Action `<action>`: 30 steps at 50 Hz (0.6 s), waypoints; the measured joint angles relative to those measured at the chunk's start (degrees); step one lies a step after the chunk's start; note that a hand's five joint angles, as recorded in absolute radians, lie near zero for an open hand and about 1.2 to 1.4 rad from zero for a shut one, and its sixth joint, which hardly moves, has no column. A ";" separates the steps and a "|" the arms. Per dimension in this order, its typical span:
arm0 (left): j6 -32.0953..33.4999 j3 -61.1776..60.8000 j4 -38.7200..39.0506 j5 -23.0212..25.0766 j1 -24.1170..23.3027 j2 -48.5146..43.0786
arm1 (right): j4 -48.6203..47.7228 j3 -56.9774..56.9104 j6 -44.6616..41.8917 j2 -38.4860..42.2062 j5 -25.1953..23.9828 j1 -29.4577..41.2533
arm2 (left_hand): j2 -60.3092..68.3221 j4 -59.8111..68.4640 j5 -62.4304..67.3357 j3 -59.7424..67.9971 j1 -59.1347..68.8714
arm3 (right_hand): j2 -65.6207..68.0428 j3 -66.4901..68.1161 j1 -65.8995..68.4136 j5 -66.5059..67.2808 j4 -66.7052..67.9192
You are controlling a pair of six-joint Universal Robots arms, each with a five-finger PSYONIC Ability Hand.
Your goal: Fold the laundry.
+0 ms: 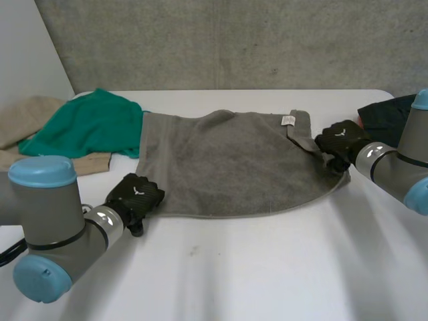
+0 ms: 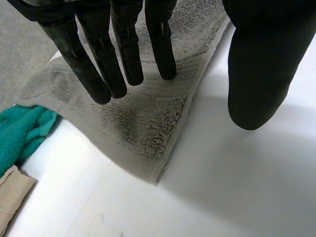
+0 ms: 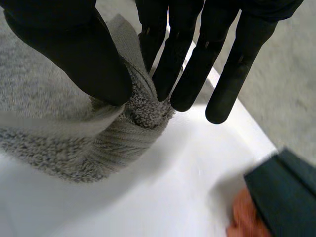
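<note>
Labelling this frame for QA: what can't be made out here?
Head view: tag on the grey towel, print too small to read.
Head view: beige cloth, partly under the green cloth, cut by the edge.
Right wrist view: orange item beside the dark cloth, blurred, cut off by the edge.

Soft, even light — bright table

The right hand seemingly pinches grey towel.

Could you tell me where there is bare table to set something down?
The white table is bare all along the near side of the grey towel. Crowded: green cloth and beige cloth far left, dark cloth far right.
</note>
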 measured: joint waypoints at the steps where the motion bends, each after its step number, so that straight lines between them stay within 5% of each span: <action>1: 0.34 0.06 0.06 -0.17 0.02 -0.18 | 0.30 0.26 1.02 -0.18 0.91 -0.27 | 0.04 0.01 0.31 0.00 0.11 | 0.00 0.00 0.00 0.00 0.00; 13: 1.16 2.18 1.77 -1.23 0.82 -1.77 | -1.81 3.55 14.84 -2.76 6.62 -2.28 | 5.39 5.61 5.79 4.77 5.30 | 0.00 0.29 0.00 0.27 0.01; 30: 3.60 8.24 4.01 -2.26 0.62 -7.50 | -2.25 5.22 15.70 -3.30 6.46 -2.54 | 9.38 9.27 9.11 8.74 9.09 | 0.00 0.29 0.00 0.29 0.01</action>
